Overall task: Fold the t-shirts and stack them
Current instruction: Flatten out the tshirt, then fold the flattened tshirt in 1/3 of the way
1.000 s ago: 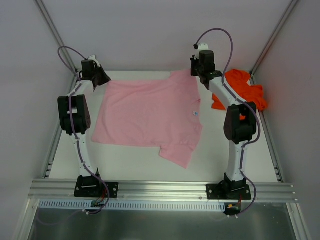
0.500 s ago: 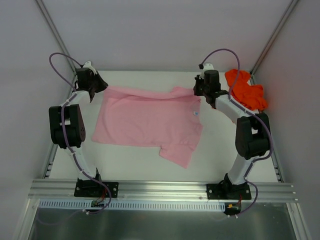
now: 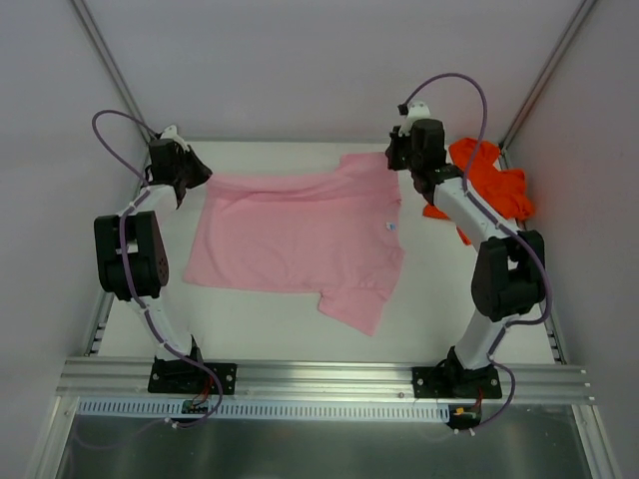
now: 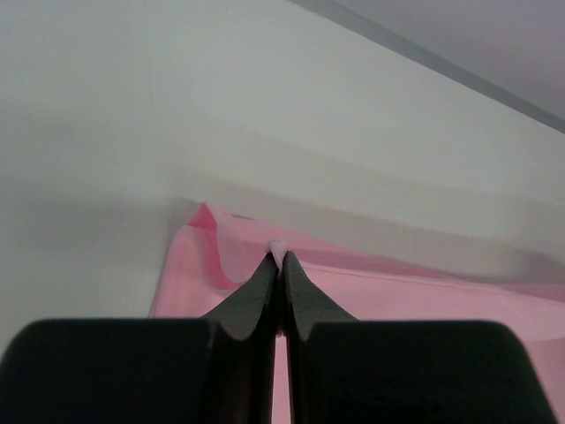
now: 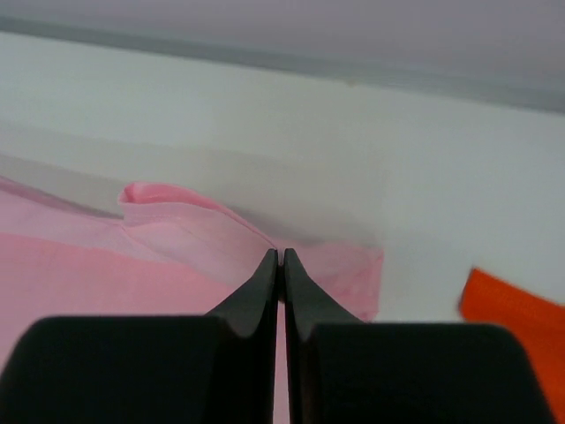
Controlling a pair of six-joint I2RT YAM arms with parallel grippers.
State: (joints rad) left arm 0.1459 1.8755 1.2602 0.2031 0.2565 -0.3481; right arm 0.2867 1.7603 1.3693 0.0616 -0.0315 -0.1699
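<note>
1. Top external: pink t-shirt is laid on the table, its far corners pinched by left gripper and right gripper.
2. Pink t-shirt is still being spread flat; that edge must be drawn farther back evenly.
3. Orange-red t-shirt is bunched far right.

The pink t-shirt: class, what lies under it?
Only the white table shows around the pink t-shirt. The left gripper and right gripper pinch its far edge. Whatever lies beneath the flat cloth is covered.
</note>
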